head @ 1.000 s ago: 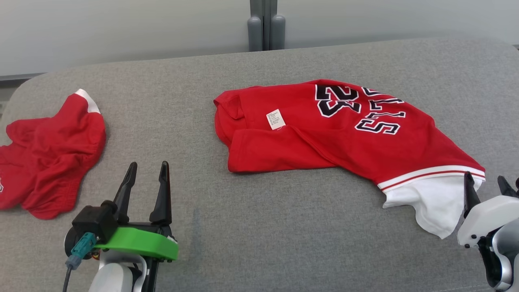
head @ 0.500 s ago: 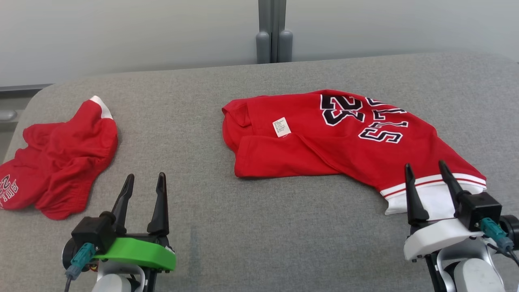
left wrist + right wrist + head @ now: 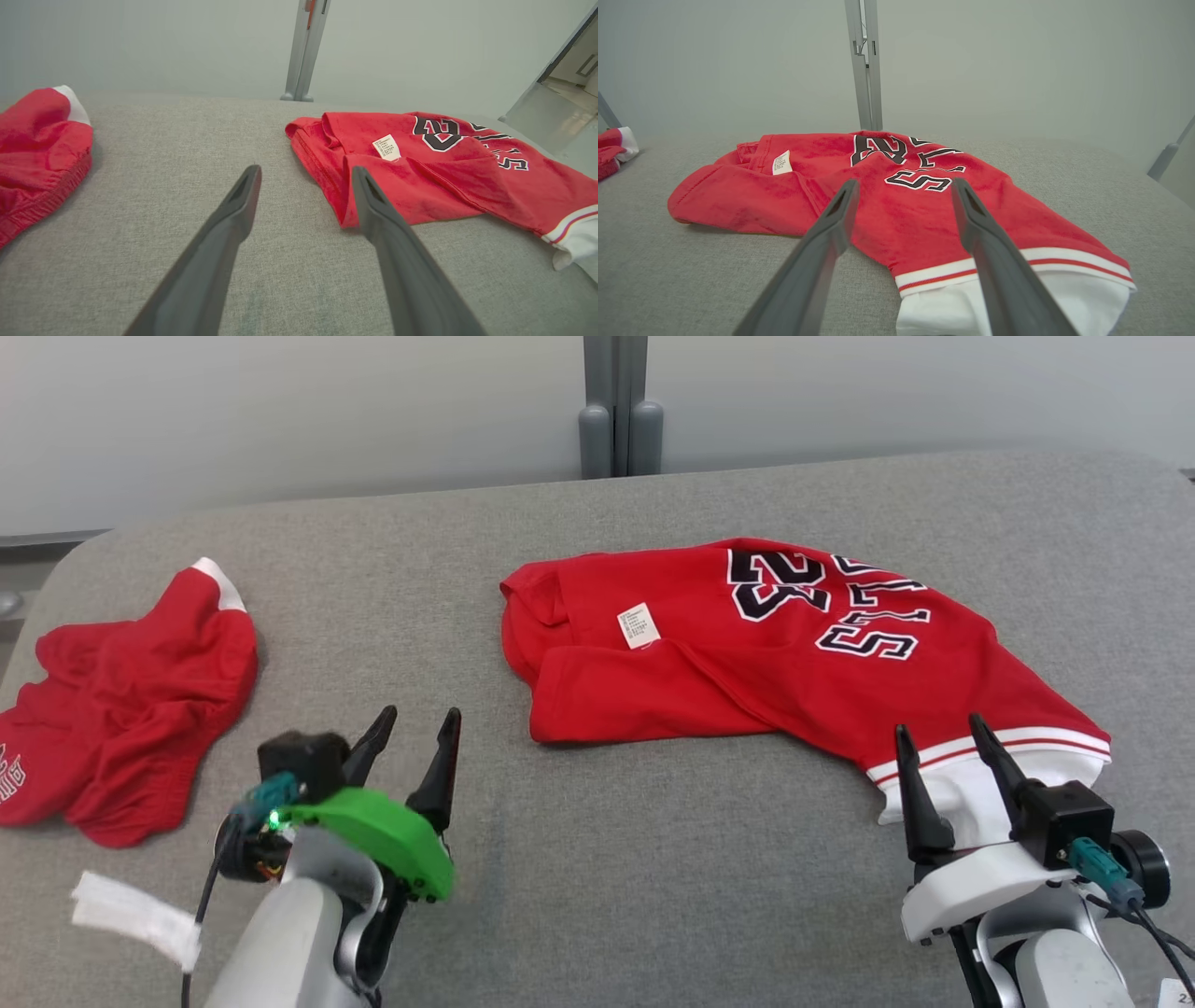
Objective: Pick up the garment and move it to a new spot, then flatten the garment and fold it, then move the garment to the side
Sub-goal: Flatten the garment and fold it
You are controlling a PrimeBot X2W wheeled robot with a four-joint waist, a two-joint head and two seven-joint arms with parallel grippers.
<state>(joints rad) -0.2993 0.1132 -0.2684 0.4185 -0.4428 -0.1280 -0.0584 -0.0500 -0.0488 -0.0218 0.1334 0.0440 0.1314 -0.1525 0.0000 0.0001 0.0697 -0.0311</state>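
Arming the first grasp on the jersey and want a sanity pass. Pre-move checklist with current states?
1. Left tool open and empty: ok.
2. Right tool open and empty: ok.
3. Right tool aimed at white hem of jersey: ok, the hem lies between its fingers in the right wrist view.
4. Jersey flat: not ok, it is bunched and folded over itself.
5. Second red garment apart from jersey: ok.
6. Number of layers a hem grasp would catch: cannot tell.
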